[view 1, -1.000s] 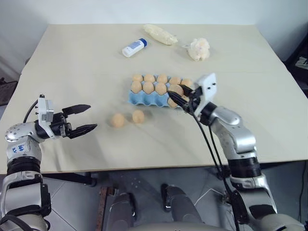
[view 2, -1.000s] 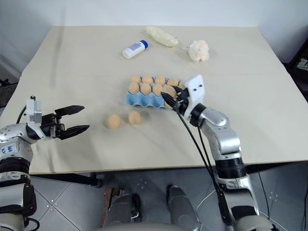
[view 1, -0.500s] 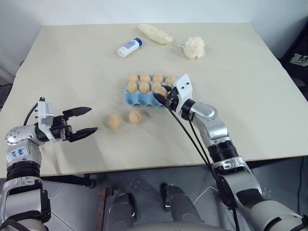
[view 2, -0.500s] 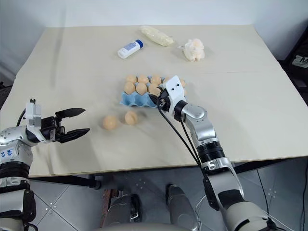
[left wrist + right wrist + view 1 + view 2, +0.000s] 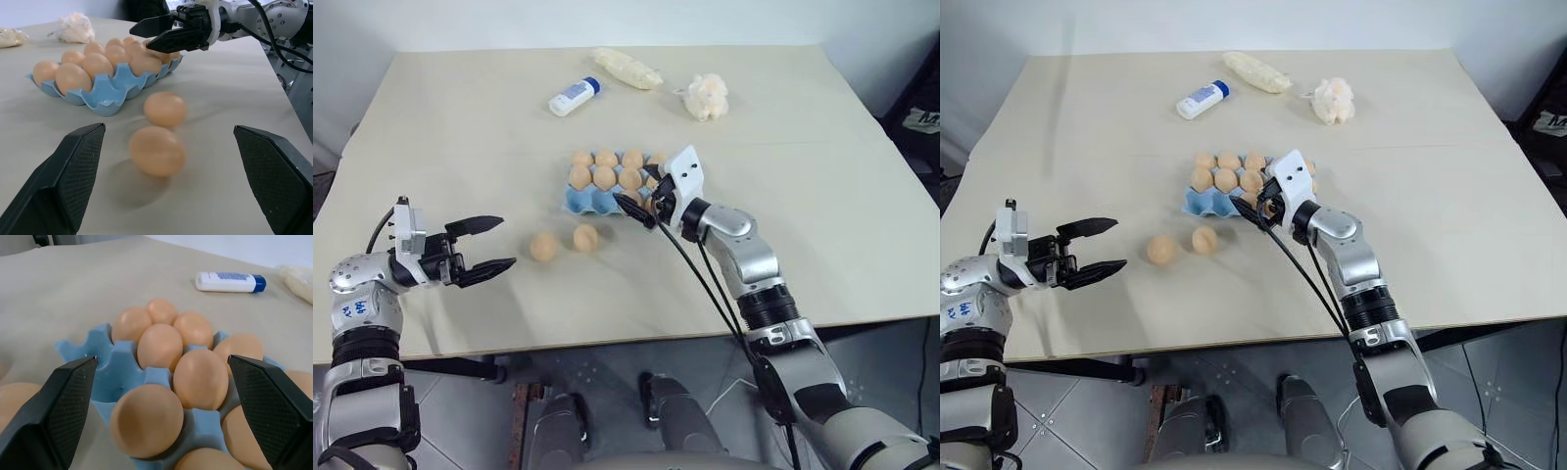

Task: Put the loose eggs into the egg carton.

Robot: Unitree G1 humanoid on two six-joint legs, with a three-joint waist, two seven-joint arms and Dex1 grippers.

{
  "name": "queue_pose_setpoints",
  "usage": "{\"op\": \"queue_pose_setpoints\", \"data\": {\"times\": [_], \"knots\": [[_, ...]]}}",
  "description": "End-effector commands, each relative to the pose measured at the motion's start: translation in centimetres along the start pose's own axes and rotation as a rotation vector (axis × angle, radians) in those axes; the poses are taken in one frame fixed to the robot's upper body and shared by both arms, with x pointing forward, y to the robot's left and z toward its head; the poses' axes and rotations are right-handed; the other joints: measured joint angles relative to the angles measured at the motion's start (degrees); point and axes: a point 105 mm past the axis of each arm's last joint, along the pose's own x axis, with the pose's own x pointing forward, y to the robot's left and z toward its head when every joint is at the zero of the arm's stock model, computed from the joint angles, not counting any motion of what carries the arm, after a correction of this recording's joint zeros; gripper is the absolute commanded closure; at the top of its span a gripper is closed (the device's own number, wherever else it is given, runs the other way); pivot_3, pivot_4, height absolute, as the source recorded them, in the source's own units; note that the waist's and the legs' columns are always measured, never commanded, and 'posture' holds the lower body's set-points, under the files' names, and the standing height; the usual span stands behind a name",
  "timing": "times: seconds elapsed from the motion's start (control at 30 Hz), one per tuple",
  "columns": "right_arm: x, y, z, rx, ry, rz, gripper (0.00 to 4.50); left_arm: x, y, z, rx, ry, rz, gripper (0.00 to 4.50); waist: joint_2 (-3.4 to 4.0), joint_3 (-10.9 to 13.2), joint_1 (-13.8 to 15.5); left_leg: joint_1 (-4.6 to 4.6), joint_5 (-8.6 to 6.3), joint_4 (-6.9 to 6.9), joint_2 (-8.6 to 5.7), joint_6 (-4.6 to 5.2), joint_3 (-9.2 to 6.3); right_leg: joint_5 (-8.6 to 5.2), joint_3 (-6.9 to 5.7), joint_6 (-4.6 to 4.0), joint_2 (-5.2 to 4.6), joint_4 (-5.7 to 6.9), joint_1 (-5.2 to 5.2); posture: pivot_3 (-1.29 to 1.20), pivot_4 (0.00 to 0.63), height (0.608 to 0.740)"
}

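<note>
The light-blue egg carton sits mid-table with several tan eggs in its cups. Two loose eggs lie on the table just in front of its left end. My right gripper hovers open at the carton's near right side. In the right wrist view an egg rests in the nearest cup between the spread fingers. My left gripper is open, level, to the left of the loose eggs and apart from them. The left wrist view shows both loose eggs between its fingers' line, with the carton behind.
At the far side of the table lie a white bottle with a blue cap, a pale yellow lumpy bag and a fluffy cream puff. The table's front edge runs fairly close behind my left gripper.
My right gripper has gone from shut to open at the carton's near right cups, shifting slightly left. An egg now sits in the cup below it. The left gripper has stayed put.
</note>
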Motion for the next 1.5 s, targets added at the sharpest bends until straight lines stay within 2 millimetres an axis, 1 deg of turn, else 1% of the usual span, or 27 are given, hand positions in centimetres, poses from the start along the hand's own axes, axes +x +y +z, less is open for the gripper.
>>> {"op": "queue_pose_setpoints", "data": {"times": [0.03,0.1,0.2,0.3,0.37,0.43,0.53,0.67,0.8,0.93,1.07,1.13,1.2,1.3,1.5], "knots": [[-2.2,-0.5,2.8,-0.048,-0.1,0.055,0.01,0.0,0.0,0.9,0.041,-0.031,-0.022,0.0,0.0,0.0,0.07,0.0,-0.01,0.0,0.0,0.01,0.0,0.0,0.0,0.0,-0.01,-0.01,0.0,0.0,0.15,0.74],[-3.6,0.0,3.8,-0.058,-0.163,0.13,0.01,0.1,0.1,0.9,0.048,-0.036,-0.009,0.0,0.0,0.0,0.23,-0.01,-0.02,-0.03,-0.01,0.01,0.0,0.0,-0.01,0.0,0.0,-0.04,0.01,0.0,0.15,0.74],[-6.2,-0.1,3.8,-0.043,-0.167,0.203,0.01,0.4,0.3,0.9,0.056,-0.042,0.017,0.0,0.0,0.0,0.26,-0.02,-0.03,-0.04,-0.02,0.02,0.0,0.0,-0.03,0.0,0.08,-0.06,0.01,0.0,0.15,0.74],[-8.6,-0.5,3.1,-0.028,-0.137,0.265,0.01,0.6,0.6,0.9,0.072,-0.047,0.056,0.0,0.0,0.0,0.29,0.0,-0.03,0.02,-0.03,0.03,0.0,0.0,-0.01,0.01,0.08,-0.04,0.02,0.0,0.15,0.74],[-10.2,-0.5,2.4,-0.021,-0.11,0.322,0.01,0.8,0.7,1.0,0.082,-0.049,0.075,0.0,-0.01,0.0,0.23,0.02,-0.02,0.04,-0.03,0.05,0.0,0.01,0.01,0.02,0.07,-0.03,0.04,0.0,0.15,0.74],[-11.9,0.1,1.6,-0.014,-0.065,0.404,0.01,0.9,0.9,1.0,0.092,-0.043,0.105,0.0,-0.01,0.0,0.2,0.05,-0.02,0.04,-0.02,0.05,0.0,0.01,0.03,0.02,0.06,-0.02,0.05,0.0,0.15,0.74],[-14.1,-0.1,1.1,-0.015,-0.048,0.45,0.01,1.0,1.0,1.4,0.12,-0.026,0.152,0.0,-0.01,0.0,0.12,0.07,-0.02,0.01,0.01,0.05,-0.02,0.01,0.03,0.02,0.09,-0.01,0.04,0.0,0.15,0.74],[-16.3,-0.5,0.1,-0.029,0.017,0.491,0.01,1.0,0.4,1.8,0.127,0.0,0.217,0.0,0.0,0.0,0.16,0.11,-0.02,0.02,0.02,0.04,-0.06,0.02,0.1,0.03,0.11,0.0,0.04,0.0,0.15,0.74],[-17.9,-0.9,-0.4,-0.045,0.083,0.528,0.01,1.3,-0.4,1.9,0.123,0.022,0.268,0.0,-0.01,0.0,0.32,0.13,-0.02,0.06,-0.02,0.05,-0.09,0.02,0.1,0.04,0.08,-0.01,0.07,0.0,0.15,0.74],[-18.7,-1.6,-0.1,-0.054,0.107,0.52,0.01,2.1,-1.6,2.3,0.119,0.016,0.308,0.0,-0.01,0.0,0.31,0.16,-0.01,0.06,-0.1,0.06,-0.31,0.02,0.22,0.03,0.0,-0.02,0.07,0.0,0.15,0.74],[-18.9,-1.9,0.5,-0.053,0.09,0.52,0.01,2.7,-2.1,2.6,0.106,0.019,0.367,0.0,-0.01,0.0,0.29,0.17,-0.01,0.07,-0.13,0.07,-0.35,0.0,0.24,0.0,-0.02,-0.04,0.11,0.0,0.15,0.74],[-18.8,-2.0,0.8,-0.052,0.08,0.525,0.01,2.9,-2.0,2.3,0.078,0.048,0.423,0.0,-0.01,0.0,0.27,0.18,-0.01,0.07,-0.14,0.07,-0.35,0.0,0.26,0.0,-0.02,-0.04,0.11,0.0,0.15,0.74],[-18.6,-2.1,1.1,-0.052,0.069,0.53,0.01,3.6,-2.2,2.1,0.064,0.054,0.435,0.0,-0.01,0.0,0.26,0.19,-0.01,0.08,-0.16,0.07,-0.35,0.0,0.27,0.0,-0.01,-0.04,0.12,0.0,0.15,0.74],[-17.9,-2.3,2.3,-0.036,-0.03,0.516,0.01,4.7,-2.2,2.0,0.045,0.034,0.442,0.0,-0.01,0.0,0.28,0.19,-0.01,0.08,-0.22,0.07,-0.35,-0.03,0.3,-0.05,-0.01,-0.04,0.13,0.0,0.15,0.74],[-17.6,-2.1,2.0,-0.03,-0.009,0.523,0.01,5.7,-1.7,0.3,-0.006,0.067,0.468,0.0,0.0,0.0,0.38,0.18,0.01,0.08,-0.24,0.1,-0.37,-0.01,0.3,-0.02,-0.02,-0.08,0.16,0.0,0.15,0.74]]}}
